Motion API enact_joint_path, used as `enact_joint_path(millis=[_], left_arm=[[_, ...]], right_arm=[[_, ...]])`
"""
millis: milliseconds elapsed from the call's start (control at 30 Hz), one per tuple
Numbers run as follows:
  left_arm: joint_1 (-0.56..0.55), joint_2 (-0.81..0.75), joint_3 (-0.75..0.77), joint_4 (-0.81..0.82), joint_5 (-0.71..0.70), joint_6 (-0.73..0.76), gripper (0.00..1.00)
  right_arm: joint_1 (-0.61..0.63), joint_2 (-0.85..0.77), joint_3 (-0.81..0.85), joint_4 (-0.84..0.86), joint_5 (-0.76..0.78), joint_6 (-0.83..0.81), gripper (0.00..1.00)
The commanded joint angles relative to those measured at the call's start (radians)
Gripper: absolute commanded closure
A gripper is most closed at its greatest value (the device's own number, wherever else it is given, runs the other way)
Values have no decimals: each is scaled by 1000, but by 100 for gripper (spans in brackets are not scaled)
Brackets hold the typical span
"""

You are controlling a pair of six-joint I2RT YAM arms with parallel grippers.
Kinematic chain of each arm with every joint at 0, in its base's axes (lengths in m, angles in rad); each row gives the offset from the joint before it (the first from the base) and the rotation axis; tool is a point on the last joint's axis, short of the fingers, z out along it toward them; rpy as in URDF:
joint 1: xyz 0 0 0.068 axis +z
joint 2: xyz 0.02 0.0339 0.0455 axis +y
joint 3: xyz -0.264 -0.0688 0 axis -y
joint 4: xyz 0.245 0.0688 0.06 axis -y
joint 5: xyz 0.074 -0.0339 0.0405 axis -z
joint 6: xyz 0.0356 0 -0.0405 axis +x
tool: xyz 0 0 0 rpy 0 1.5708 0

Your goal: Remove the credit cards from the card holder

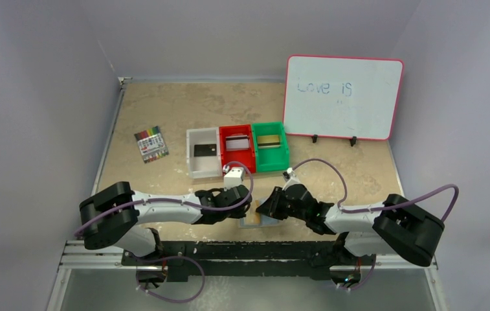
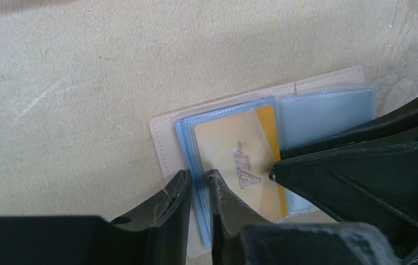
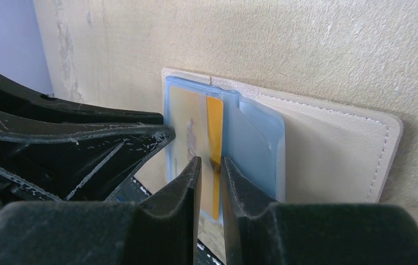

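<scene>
Beige tabletop [image 1: 164, 103], open holder [image 2: 165, 144] lying flat, left gripper [image 2: 198, 175] pinching a blue sleeve [image 2: 185, 132] at its edge, right gripper [image 3: 211, 161] straddling the edge of the VIP card's sleeve.

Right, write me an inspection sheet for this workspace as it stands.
Surface: tan table, mottled and scuffed.
Job's things: card holder lies open between the arms, with a VIP card in a clear sleeve. The black card is in the white bin, the silver card in the red bin and the gold card in the green bin.
Clutter: marker pack.
Grippers: left gripper and right gripper have narrow jaws, each straddling a sleeve edge; a firm grip is not clear.
Cables: purple cables loop off both arms.
Surroundings: whiteboard reading "Love is"; grey walls.
</scene>
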Motion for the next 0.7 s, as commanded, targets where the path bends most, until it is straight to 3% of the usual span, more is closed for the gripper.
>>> enact_joint_path(millis=[0, 267, 667], left_arm=[[-17, 23, 36, 9, 9, 20, 86], [-28, 38, 45, 10, 4, 21, 93], [-43, 44, 60, -35, -49, 15, 100]], right_arm=[[-3, -8, -1, 63, -16, 36, 80], [-8, 12, -30, 114, -13, 120, 84], [-11, -24, -44, 136, 4, 151, 100]])
